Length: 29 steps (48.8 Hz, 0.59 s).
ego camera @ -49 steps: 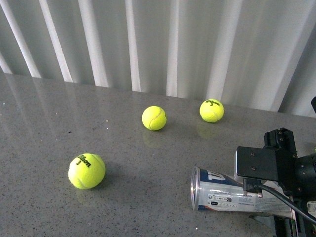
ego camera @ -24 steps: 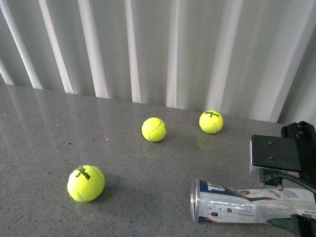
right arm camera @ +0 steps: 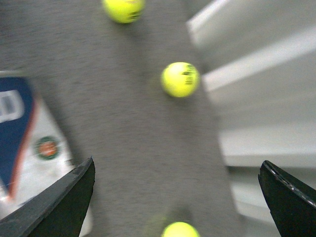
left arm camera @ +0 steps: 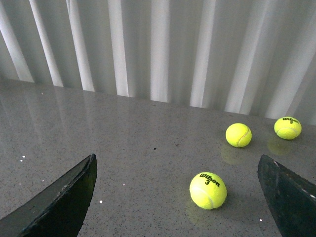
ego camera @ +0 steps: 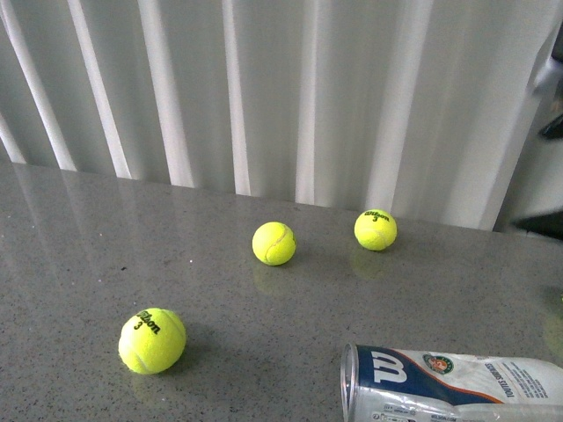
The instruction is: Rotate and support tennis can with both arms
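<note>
Probably light, thin-walled and slippery, the tennis can (ego camera: 457, 383) lies on its side at the front view's lower right; grasp gently near the stiffer silver rim (ego camera: 349, 383). The left gripper (left arm camera: 176, 163) and right gripper (right arm camera: 176, 165) both gape, empty.

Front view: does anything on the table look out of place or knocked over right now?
The tennis can lies on its side at the near right, silver rim facing left. Three tennis balls sit loose on the table: nearest ball, middle ball, far ball. No damage visible.
</note>
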Available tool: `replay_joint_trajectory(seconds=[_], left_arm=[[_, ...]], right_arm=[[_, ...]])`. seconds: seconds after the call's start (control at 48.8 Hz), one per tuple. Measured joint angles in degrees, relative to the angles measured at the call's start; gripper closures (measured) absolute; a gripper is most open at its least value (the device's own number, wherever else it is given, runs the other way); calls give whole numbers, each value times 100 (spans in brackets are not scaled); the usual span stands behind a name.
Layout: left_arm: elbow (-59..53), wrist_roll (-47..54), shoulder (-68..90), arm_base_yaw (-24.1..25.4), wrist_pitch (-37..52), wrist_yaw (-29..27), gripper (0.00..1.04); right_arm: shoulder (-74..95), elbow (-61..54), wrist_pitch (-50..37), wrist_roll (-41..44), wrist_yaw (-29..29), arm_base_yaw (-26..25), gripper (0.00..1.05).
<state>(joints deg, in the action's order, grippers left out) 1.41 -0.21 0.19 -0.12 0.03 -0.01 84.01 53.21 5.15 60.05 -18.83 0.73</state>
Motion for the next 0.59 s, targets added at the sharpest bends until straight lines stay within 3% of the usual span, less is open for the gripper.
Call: replay_joint_trajectory(seconds=[0.143,0.266,0.348,0.409,0.43,0.512,0.594], left_arm=[[0,-2,0,0,0,0,7],[0,0,0,0,0,0,7],[0,0,0,0,0,0,7],[0,0,0,0,0,0,7],[0,0,0,0,0,0,7],[0,0,0,0,0,0,7],[0,0,0,0,0,0,7]], right_arm=[[-479,-282,-1528,-855,870,-205,7],[-1113,-831,-2879,-2070,1902,-444,7],[-1580,-1228,-3373,-2643,2323,-597,7],[-2376,-1836,-3512,-3536,2568,-811,7],[-2544,-1958,-3501,-3661,2553,-841,7],[-3451,-2546,-2774,-4931,1241,-1093,23],[-4275,-3453,-2739,-5580,1014,-957,42]])
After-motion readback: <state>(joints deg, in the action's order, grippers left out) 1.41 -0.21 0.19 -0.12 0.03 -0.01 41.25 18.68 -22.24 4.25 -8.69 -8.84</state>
